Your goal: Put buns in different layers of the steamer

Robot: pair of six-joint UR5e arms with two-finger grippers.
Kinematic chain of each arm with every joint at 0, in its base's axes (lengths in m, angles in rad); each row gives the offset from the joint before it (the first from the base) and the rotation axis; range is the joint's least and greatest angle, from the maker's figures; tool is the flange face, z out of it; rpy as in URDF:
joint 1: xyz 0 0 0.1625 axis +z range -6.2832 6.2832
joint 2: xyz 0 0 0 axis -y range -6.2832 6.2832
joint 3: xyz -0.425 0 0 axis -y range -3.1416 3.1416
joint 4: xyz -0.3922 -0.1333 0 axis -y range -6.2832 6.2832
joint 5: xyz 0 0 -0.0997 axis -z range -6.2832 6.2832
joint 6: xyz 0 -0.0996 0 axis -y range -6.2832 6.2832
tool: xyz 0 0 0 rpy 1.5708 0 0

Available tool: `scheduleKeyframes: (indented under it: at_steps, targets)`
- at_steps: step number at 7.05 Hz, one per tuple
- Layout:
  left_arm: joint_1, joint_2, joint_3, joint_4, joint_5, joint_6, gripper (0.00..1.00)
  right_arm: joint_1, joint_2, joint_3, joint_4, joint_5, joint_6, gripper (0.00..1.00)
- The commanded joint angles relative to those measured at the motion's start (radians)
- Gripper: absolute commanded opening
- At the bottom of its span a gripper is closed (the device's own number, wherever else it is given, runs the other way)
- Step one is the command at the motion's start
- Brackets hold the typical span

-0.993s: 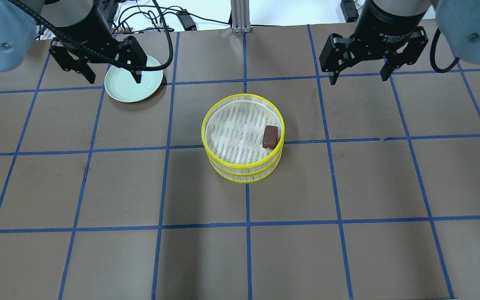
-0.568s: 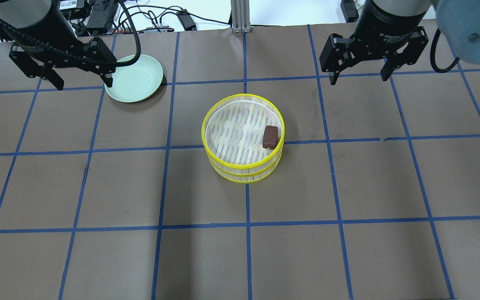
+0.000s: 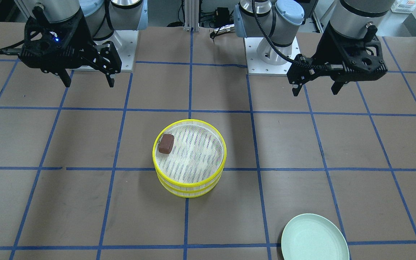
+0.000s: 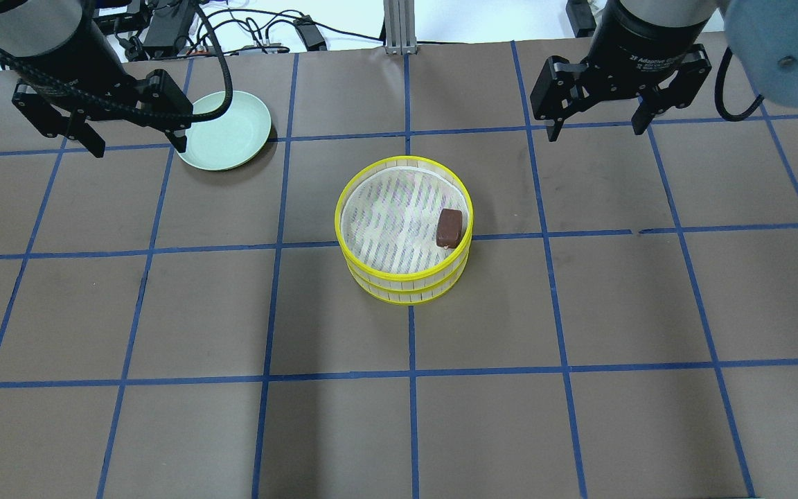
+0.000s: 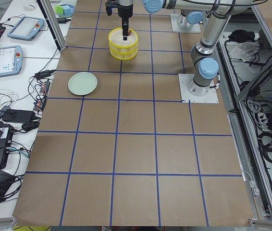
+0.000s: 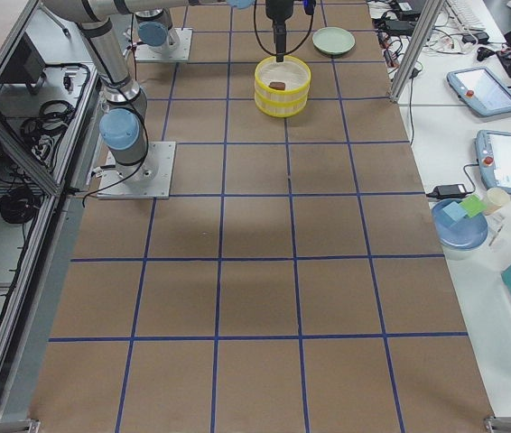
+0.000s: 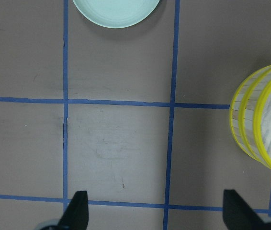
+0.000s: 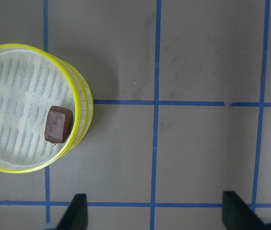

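Note:
Two steamer layers [image 4: 406, 281] stand stacked at the table's centre, also in the front-facing view [image 3: 188, 187]. The dark reddish-brown bun [image 4: 449, 228] lies on the top layer's mesh by its right rim, and also shows in the front-facing view [image 3: 166, 143] and the right wrist view [image 8: 58, 125]. The pale cream bun shows in no view. My left gripper [image 4: 139, 147] is open and empty, raised beside the green plate [image 4: 229, 132]. My right gripper [image 4: 596, 133] is open and empty, raised to the back right of the steamer.
The pale green plate holds nothing and sits at the back left; it also shows in the front-facing view [image 3: 314, 238] and the left wrist view [image 7: 116, 9]. Cables and equipment lie beyond the table's far edge. Brown table with blue tape lines surrounds the steamer.
My left gripper has moved left, from over the green plate to beside its left edge. The right gripper, the steamer and the brown bun have not moved.

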Motion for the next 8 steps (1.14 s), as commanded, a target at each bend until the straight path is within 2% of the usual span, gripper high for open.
scheduleKeyframes:
  at_steps: [1,8]
  targets:
    - [-0.004,0.006,-0.004,-0.002,-0.006,-0.003,1.0,0.0,0.0,0.0,-0.001,-0.001,0.0,1.0]
    - [-0.027,0.012,-0.025,0.005,0.011,0.001,1.0,-0.001,0.0,0.0,-0.002,-0.004,-0.003,1.0]
